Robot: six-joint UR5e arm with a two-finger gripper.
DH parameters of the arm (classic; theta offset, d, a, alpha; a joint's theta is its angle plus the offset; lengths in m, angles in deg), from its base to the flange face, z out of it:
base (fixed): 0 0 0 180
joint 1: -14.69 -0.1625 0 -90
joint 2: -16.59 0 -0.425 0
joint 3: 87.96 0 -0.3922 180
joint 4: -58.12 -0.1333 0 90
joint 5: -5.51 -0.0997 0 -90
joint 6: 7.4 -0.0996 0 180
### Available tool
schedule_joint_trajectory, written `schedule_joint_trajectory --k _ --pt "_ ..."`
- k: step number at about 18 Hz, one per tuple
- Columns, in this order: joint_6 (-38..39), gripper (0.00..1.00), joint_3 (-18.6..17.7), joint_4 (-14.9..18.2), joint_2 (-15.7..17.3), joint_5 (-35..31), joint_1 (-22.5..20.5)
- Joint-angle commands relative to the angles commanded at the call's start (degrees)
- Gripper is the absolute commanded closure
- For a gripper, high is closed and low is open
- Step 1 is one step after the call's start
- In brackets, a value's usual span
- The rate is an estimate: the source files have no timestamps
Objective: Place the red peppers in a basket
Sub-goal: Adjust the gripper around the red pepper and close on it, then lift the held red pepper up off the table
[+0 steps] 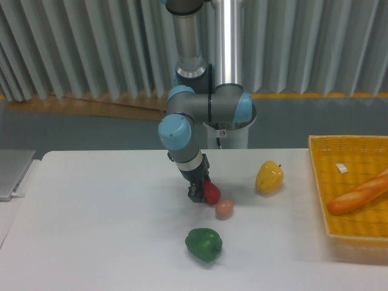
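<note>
Nearest the camera, a green pepper [204,244] lies on the white surface [97,230], in front of the fingers [195,195]. A small pinkish-orange ball [224,209] sits just beside them, to their right in the picture. The fingers pinch the red pepper [211,192]; whether it touches the surface cannot be told. Right of the fingers in the picture stands a yellow pepper [268,177]; well beyond it, the yellow basket [321,182] holds a bread loaf [357,194].
</note>
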Motion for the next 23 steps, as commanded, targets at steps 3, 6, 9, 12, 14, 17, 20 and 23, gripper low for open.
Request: schedule_joint_trajectory --k 3,6,9,12,14,17,20,23 --pt "0.0 0.66 0.0 1.14 2.2 0.0 -1.76" --pt "1.14 0.66 0.44 1.76 3.61 0.79 -3.51" --pt "1.32 0.66 0.53 2.46 5.62 2.19 -5.62" --pt "0.79 0.66 1.23 4.39 7.91 5.44 -8.0" --pt "0.7 0.66 1.23 4.84 9.76 7.98 -9.75" --pt "0.7 0.66 1.58 6.24 11.96 12.47 -12.65" --pt "0.53 0.66 3.25 9.48 13.28 13.01 -14.59" --pt "-3.32 0.66 4.39 12.65 14.6 13.79 -17.75"
